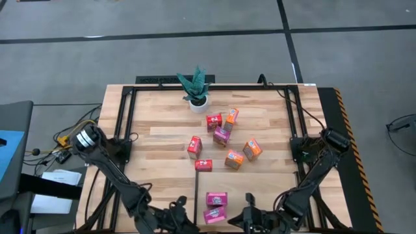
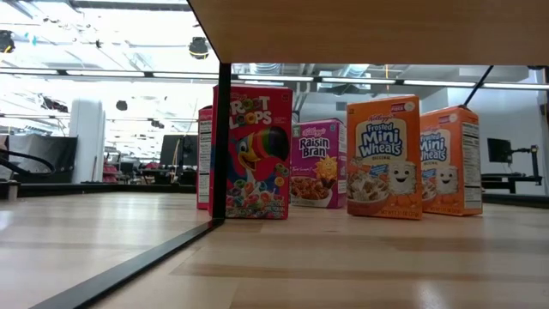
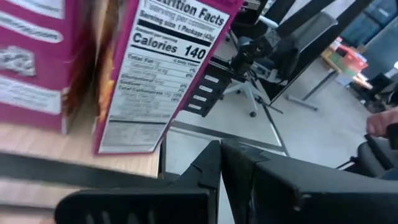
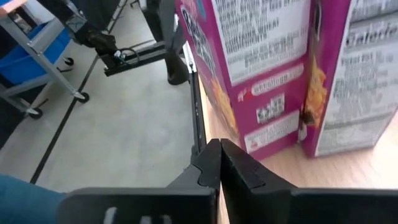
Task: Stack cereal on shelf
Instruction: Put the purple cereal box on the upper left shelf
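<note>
Two magenta cereal boxes (image 1: 216,198) (image 1: 214,215) rest on the light wood shelf (image 1: 266,192) at the table's near edge, close to its black edge strip (image 1: 196,192). My left gripper (image 3: 221,163) is shut, left of the boxes, with one magenta box (image 3: 158,74) just ahead of its tips. From the boxes' right comes my right gripper (image 4: 219,160), also shut, its tips low beside a magenta box (image 4: 249,81). Red (image 1: 194,146), orange (image 1: 234,159) and one more magenta box (image 1: 221,136) stand scattered mid-table.
A potted green plant (image 1: 195,88) stands at the table's far edge. In the low view a red box (image 2: 250,150), a magenta box (image 2: 317,163) and two orange boxes (image 2: 383,154) stand upright on the tabletop. Bare wood lies at the table's left.
</note>
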{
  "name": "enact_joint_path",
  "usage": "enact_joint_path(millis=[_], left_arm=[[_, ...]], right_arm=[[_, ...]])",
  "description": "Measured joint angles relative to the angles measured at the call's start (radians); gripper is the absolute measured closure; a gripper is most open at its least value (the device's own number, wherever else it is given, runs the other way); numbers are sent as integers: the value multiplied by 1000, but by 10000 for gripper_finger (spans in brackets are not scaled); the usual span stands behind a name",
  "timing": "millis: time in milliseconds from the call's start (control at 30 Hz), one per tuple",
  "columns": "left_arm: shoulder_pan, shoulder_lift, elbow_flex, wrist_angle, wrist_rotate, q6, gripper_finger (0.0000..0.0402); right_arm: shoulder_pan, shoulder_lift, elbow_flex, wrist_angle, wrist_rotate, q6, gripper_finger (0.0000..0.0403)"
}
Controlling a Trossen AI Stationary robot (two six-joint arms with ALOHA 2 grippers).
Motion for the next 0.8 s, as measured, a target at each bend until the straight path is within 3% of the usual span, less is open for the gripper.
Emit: enact_joint_path(millis=[267, 567, 800], left_arm=[[29, 31, 21, 37, 12, 74, 402], [58, 29, 21, 18, -13, 81, 401], [66, -21, 21, -65, -31, 77, 401]], right_arm=[[0, 0, 0, -13, 0, 15, 390], [0, 0, 0, -13, 0, 30, 368], [0, 0, 0, -12, 0, 38, 388]])
